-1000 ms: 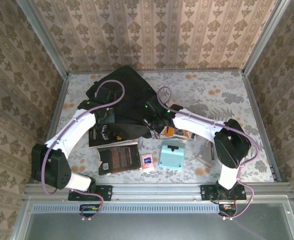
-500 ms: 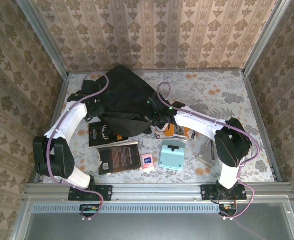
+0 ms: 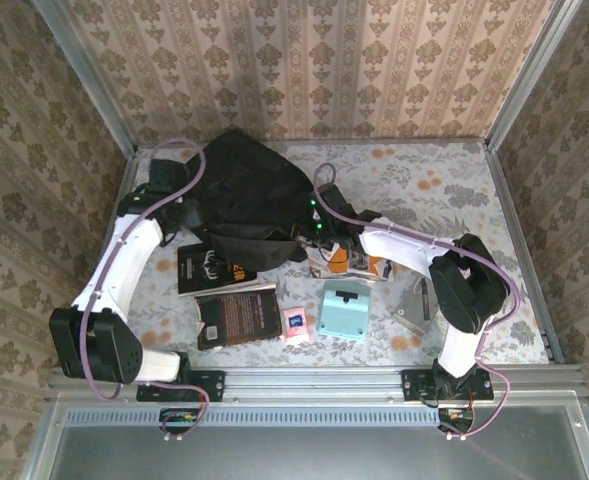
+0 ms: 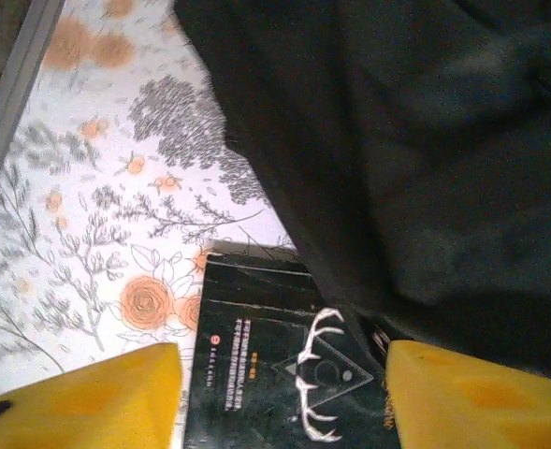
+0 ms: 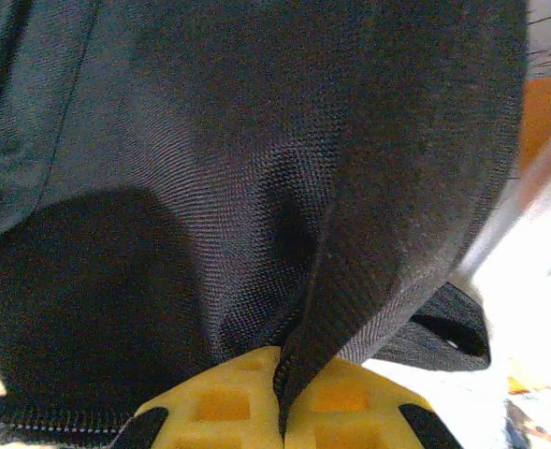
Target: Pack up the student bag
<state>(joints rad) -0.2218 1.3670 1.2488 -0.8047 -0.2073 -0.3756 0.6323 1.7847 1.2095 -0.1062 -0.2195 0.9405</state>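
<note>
Your right gripper (image 5: 280, 398) is pinched tight on a fold of the student bag (image 5: 256, 187), with black weave bunched between the yellow fingers (image 5: 210, 407). Your left gripper (image 4: 280, 398) stands parted with nothing in it, over a black book (image 4: 256, 323) with a white antler mark; the book's far corner lies under the bag's edge.

From above, the bag sits at the far middle of the floral surface (image 3: 424, 180), between both arms. Nearer you lie a second dark book (image 3: 237, 315), a small packet (image 3: 295, 324) and a teal box (image 3: 343, 308). An orange item (image 3: 352, 264), possibly a book, lies by the right arm.
</note>
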